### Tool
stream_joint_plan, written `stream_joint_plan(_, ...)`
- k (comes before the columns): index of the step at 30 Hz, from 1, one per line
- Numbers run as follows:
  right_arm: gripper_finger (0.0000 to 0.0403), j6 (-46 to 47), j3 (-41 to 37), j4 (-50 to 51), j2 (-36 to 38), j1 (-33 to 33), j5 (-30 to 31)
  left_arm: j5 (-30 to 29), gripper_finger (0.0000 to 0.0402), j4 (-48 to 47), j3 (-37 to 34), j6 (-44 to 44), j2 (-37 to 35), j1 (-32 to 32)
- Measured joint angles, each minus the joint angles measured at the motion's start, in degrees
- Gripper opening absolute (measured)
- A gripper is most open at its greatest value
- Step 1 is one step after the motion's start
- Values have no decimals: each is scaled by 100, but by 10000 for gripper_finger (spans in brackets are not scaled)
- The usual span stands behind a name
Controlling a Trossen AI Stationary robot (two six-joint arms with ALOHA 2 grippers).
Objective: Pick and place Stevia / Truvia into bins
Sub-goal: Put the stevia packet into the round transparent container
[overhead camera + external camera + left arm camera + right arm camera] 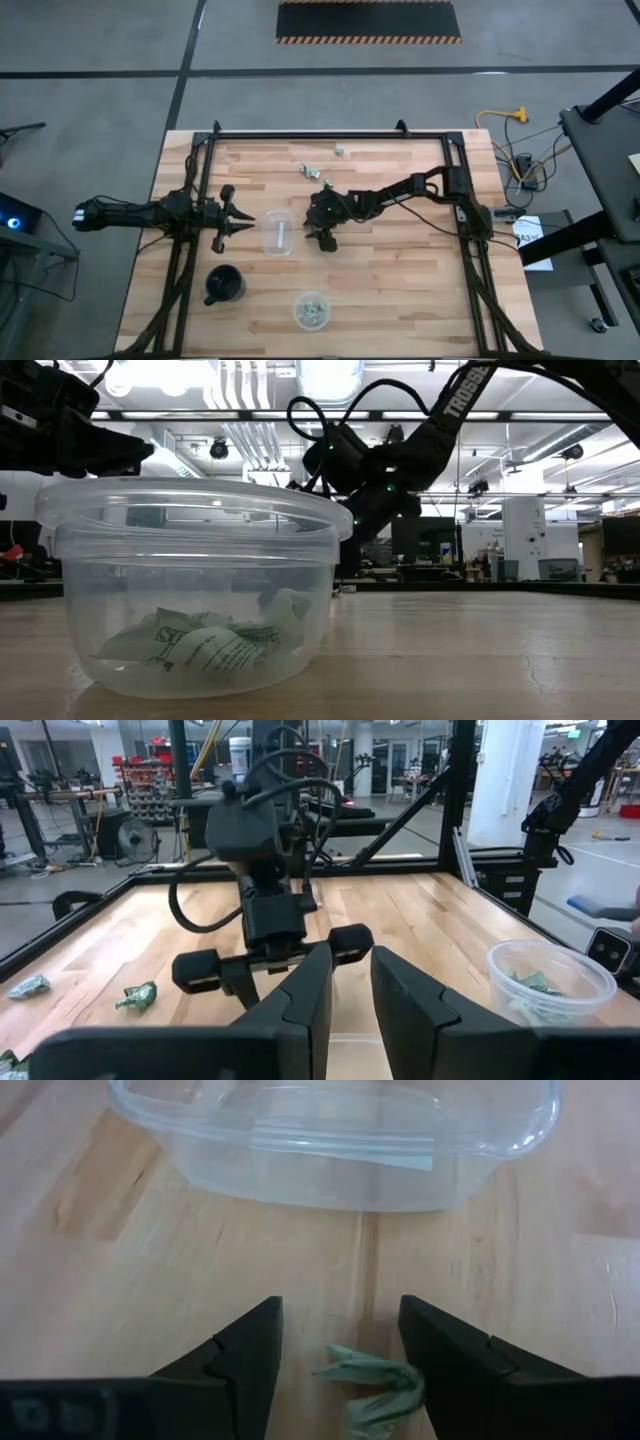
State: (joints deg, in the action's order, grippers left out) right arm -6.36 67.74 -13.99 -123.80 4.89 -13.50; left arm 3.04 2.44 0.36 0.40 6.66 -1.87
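**Desk:** Where is your working tool?

**Me:** My right gripper [323, 238] sits just right of centre in the overhead frame, low over the table [400, 290]. Through its own camera I see the fingers spread wide, with a crumpled green packet [372, 1385] lying on the wood between the tips [248, 1350], nearer the right-hand one. I can't tell whether that finger touches it. Nothing is gripped.

**Desk:** And the bins?

**Me:** The squarish bin [279, 232] [330, 1140] stands just left of that gripper in the overhead frame; in the right wrist camera it fills the upper part, directly ahead of the fingers. It holds one pale flat strip. The round bin [312, 310] is lower centre, with several green-and-white packets inside, which the table-level camera shows plainly [195, 645].

**Desk:** Any loose ones?

**Me:** Three packets lie in the upper middle of the overhead frame: one near the far rail [340, 150], two close together below it [307, 171].

**Desk:** The other arm?

**Me:** My left gripper [244, 220] waits left of the squarish bin, fingers drawn to a narrow gap, holding nothing. A black mug [224, 284] stands below it.
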Motion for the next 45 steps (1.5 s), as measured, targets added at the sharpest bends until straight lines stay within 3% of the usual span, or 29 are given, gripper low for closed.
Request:
stream_joint_plan(26,181,-109,-89,722,281,126,-29,-1,57,7,0,-2,21,-2)
stream_joint_plan(35,125,-114,-55,998,283,169,2,0,57,7,0,-1,22,-2)
stream_joint_plan(42,31,-90,-52,1225,289,240,-13,-1,57,6,0,0,22,-2)
stream_joint_plan(45,12,-98,-52,1258,289,253,-175,1,57,7,0,0,22,-2)
